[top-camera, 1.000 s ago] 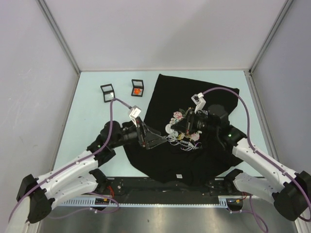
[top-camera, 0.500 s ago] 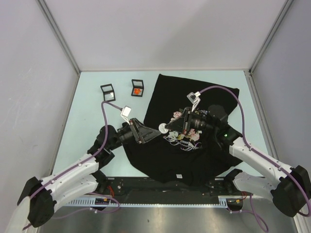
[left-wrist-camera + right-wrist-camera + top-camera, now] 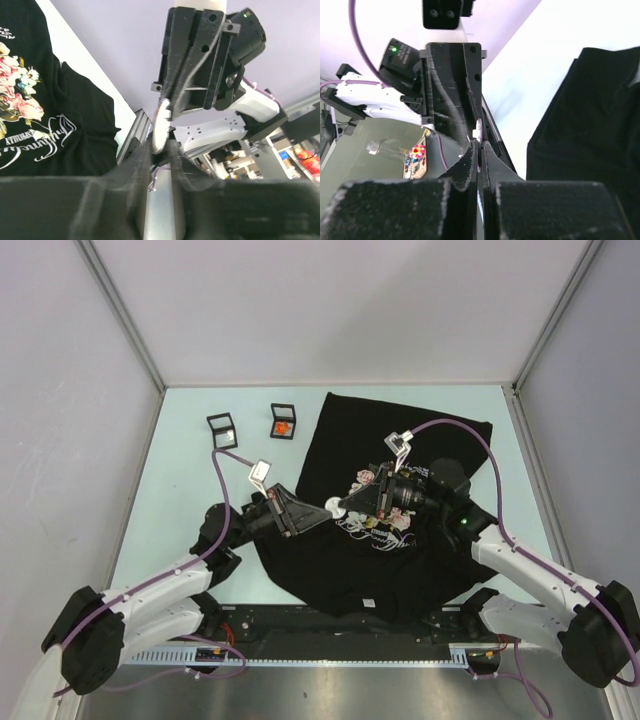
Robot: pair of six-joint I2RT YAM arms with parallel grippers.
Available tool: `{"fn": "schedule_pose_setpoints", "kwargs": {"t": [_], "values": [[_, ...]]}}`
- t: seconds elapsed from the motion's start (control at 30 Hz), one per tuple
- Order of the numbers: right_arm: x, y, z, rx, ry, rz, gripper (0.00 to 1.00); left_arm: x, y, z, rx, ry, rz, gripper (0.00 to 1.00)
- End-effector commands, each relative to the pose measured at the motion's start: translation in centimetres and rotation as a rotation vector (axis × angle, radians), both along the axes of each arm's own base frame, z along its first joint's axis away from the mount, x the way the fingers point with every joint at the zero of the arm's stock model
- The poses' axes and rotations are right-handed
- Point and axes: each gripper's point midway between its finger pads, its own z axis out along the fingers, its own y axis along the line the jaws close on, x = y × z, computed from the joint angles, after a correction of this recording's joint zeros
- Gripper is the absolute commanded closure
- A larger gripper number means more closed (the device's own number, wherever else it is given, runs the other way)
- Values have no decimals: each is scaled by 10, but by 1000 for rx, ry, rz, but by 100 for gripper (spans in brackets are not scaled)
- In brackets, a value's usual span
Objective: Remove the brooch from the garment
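The garment (image 3: 400,430) is a black T-shirt with a rose print, lying flat on the table. It also shows in the left wrist view (image 3: 50,100) and the right wrist view (image 3: 600,125). The brooch (image 3: 336,505) is a small white disc held in the air above the shirt, clear of the cloth. My right gripper (image 3: 346,503) is shut on it from the right, with its thin edge (image 3: 479,127) pinched at the tips (image 3: 479,145). My left gripper (image 3: 326,510) meets it from the left, and its fingers (image 3: 160,147) are closing around the disc's lower edge (image 3: 161,122).
Two small black-framed boxes stand on the pale table at the back left: one (image 3: 222,428) looks empty, the other (image 3: 283,420) holds something orange. Grey walls close in both sides. A metal rail (image 3: 330,650) runs along the near edge.
My left gripper stayed close to the brooch and almost closed its jaws from wide open. The right gripper carried the brooch slightly left and has stayed shut.
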Motion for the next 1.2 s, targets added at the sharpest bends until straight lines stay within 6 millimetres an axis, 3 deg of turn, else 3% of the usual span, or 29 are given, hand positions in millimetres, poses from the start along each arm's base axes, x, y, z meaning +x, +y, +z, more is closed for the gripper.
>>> {"fn": "schedule_pose_setpoints", "kwargs": {"t": [0.0,0.2,0.33,0.4,0.53,0.87,1.17], "values": [[-5,1,13,53,-33,23,100,-4,0,21,-54,-68,-26,87],[-2,1,11,48,-16,1,100,3,2,14,-9,-56,16,100],[7,-3,5,20,4,-77,65,10,5,18,51,-82,65,100],[8,-4,1,2,14,-105,54,14,8,13,82,-65,98,100],[9,-2,3,3,-17,-140,45,18,14,17,104,-73,145,100],[6,17,4,9,-64,-170,45,21,22,18,112,-55,191,100],[17,23,0,2,-57,-272,60,21,27,17,109,-30,222,100]]}}
